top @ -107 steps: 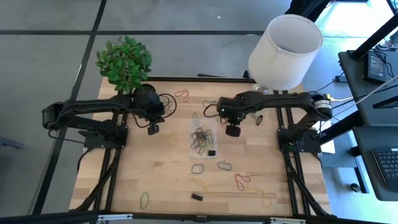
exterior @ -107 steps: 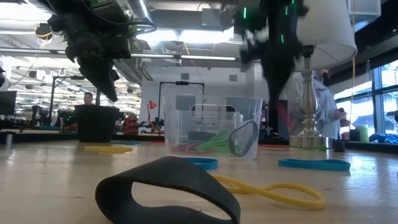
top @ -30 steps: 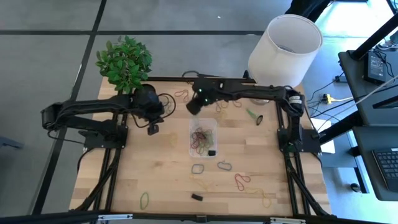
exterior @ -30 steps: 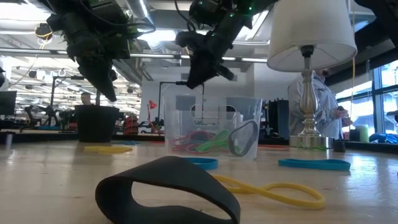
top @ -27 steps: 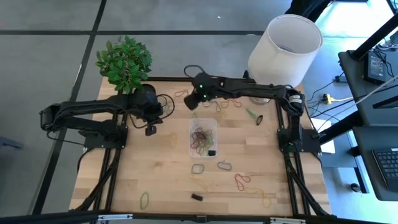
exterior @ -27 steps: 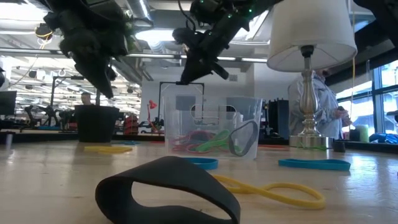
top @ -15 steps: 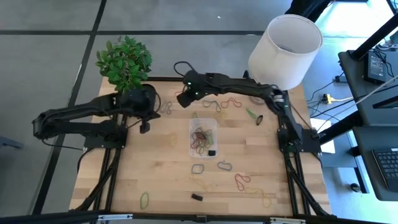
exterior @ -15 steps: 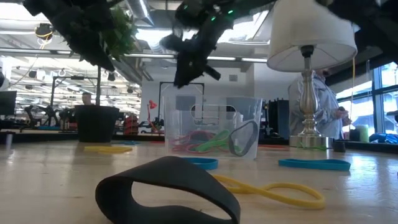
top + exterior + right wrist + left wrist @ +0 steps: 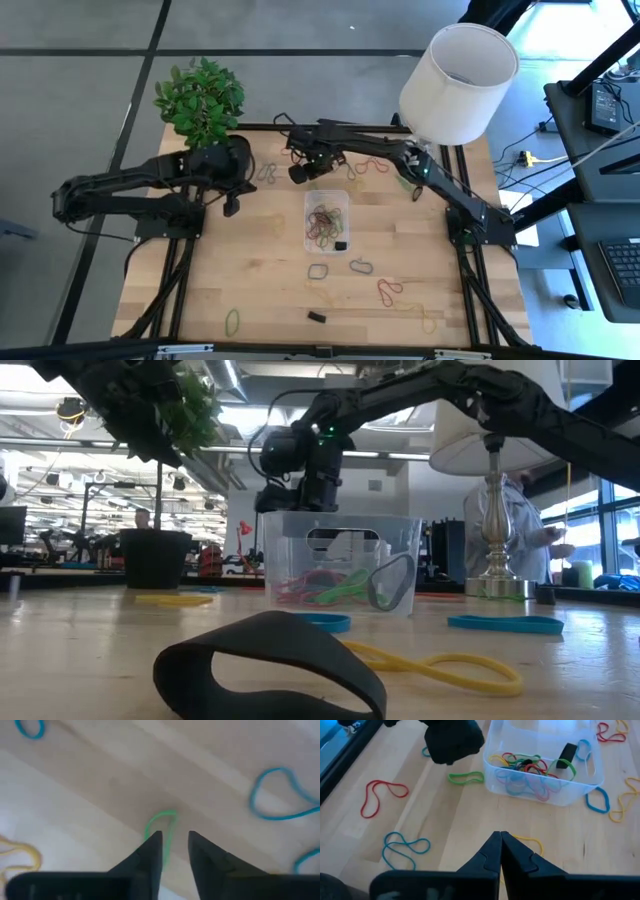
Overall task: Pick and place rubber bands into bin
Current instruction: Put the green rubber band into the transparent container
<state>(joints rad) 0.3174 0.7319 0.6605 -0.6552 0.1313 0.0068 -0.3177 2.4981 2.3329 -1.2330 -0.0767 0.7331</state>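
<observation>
- The green rubber band (image 9: 161, 832) in the right wrist view is blurred, and its near end runs out of sight between the right gripper (image 9: 174, 840) jaws; whether they touch it cannot be told.
- A blue rubber band (image 9: 29, 727) there is cut off by the picture's edge.
- In the low view, the right gripper (image 9: 300, 488) is partly hidden behind the bin (image 9: 342, 563) rim, so its tips do not show.
- The left gripper (image 9: 150, 410) is cut by the low view's upper edge.
- In the high view, the bands heaped in the bin (image 9: 326, 195) are too small to count.
- A person (image 9: 518, 535) beyond the counter is half hidden by the lamp (image 9: 495, 490).
</observation>
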